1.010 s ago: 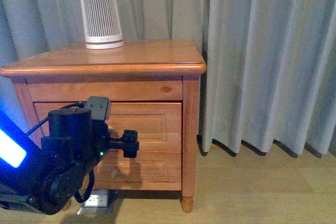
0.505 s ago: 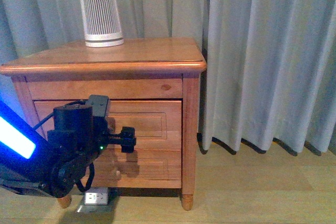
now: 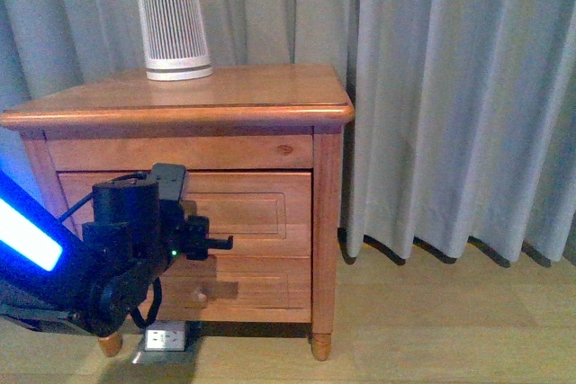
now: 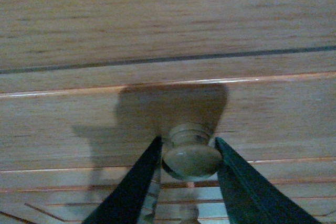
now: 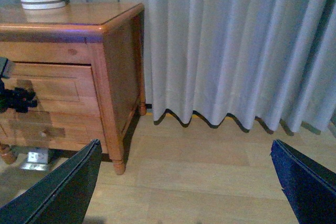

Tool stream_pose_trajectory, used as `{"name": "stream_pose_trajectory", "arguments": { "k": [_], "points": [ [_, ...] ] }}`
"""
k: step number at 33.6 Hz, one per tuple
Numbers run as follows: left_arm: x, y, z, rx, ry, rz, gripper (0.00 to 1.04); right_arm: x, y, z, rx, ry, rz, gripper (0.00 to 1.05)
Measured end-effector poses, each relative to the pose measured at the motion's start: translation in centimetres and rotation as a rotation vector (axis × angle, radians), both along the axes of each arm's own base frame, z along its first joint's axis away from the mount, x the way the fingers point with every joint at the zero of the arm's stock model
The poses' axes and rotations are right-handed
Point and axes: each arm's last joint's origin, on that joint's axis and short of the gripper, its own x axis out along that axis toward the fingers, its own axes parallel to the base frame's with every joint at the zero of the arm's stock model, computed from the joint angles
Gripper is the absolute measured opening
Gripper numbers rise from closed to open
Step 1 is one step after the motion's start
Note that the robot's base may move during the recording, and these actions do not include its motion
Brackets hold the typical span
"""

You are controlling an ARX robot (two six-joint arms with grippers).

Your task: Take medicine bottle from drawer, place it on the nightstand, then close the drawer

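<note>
Grey curtains (image 3: 450,96) hang behind the nightstand (image 3: 225,118) and out to its three o'clock. Its upper drawer (image 3: 261,209) is shut, so the medicine bottle is hidden — inside, I'd judge. My left gripper (image 3: 214,242) pinches the knob (image 4: 191,156) from both sides, ready for a pull; my right gripper (image 5: 185,145) hangs spread wide, empty.

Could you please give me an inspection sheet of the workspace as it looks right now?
Surface: nightstand top, honey-brown wood, holds one item.
Job's things: drawer closed; medicine bottle not seen.
Clutter: ribbed white cylinder upright at the top's rear left.
Grippers: left gripper has its fingers either side of the drawer's knob, clamping unclear; right gripper open, empty.
Cables: black cable loops beside the left arm; socket strip on the floor under the nightstand.
Surroundings: grey curtain, wooden floor.
</note>
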Motion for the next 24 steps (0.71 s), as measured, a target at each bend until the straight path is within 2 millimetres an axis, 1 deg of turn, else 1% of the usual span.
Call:
{"name": "stream_pose_trajectory", "arguments": {
  "k": [1, 3, 10, 14, 24],
  "points": [
    [0.0, -0.1, 0.0, 0.000, -0.001, 0.000, 0.28, 0.0, 0.0, 0.0, 0.000, 0.000, 0.000, 0.98],
    [0.0, -0.1, 0.0, 0.000, -0.002, -0.001, 0.27, 0.0, 0.0, 0.0, 0.000, 0.000, 0.000, 0.98],
    [-0.1, 0.0, 0.0, -0.002, -0.010, -0.004, 0.26, 0.0, 0.0, 0.0, 0.000, 0.000, 0.000, 0.98],
    [-0.7, 0.0, -0.2, -0.004, -0.016, -0.005, 0.25, 0.0, 0.0, 0.0, 0.000, 0.000, 0.000, 0.98],
    [-4.6, 0.6, -0.3, 0.000, -0.003, -0.011, 0.25, 0.0, 0.0, 0.0, 0.000, 0.000, 0.000, 0.98]
  ]
}}
